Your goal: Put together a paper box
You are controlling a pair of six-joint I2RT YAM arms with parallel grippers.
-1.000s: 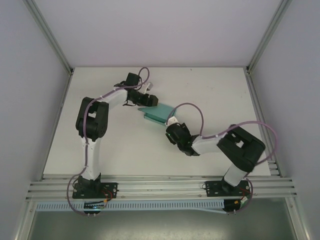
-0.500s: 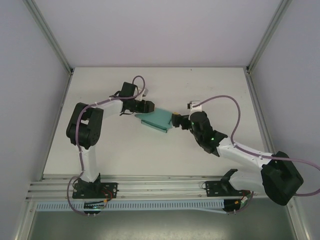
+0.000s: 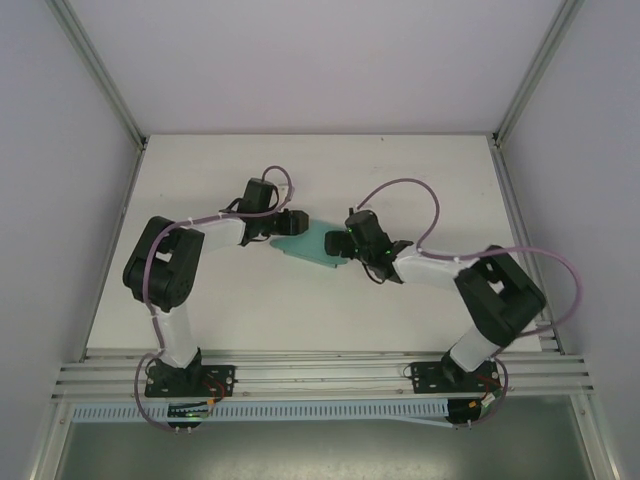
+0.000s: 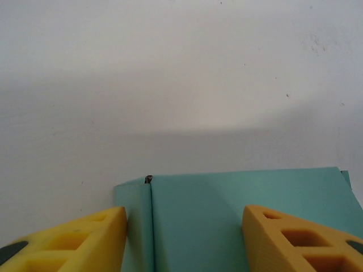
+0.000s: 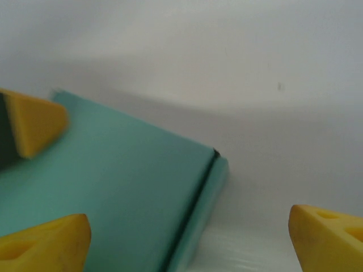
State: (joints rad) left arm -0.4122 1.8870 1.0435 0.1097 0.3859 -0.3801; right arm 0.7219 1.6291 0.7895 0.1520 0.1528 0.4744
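paper box (image 3: 313, 244) lies flat on the table (image 3: 430, 180), between both grippers. left gripper (image 4: 184, 229): fingers spread astride the sheet by a crease, pinching nothing. right gripper (image 5: 190, 241): fingers wide apart, at the edge with the narrow flap (image 5: 209, 192). likely step is folding that flap: pin the panel with the left, push squarely along the crease. right wrist view is blurred, so contact is uncertain. no brand, label or writing legible.

We find bare table (image 3: 420, 175) open from 11 to 2 o'clock of the paper box (image 3: 313, 245), and at 6 o'clock. The left gripper (image 3: 298, 224) blocks its 10 o'clock corner, the right gripper (image 3: 336, 242) its 3 o'clock edge
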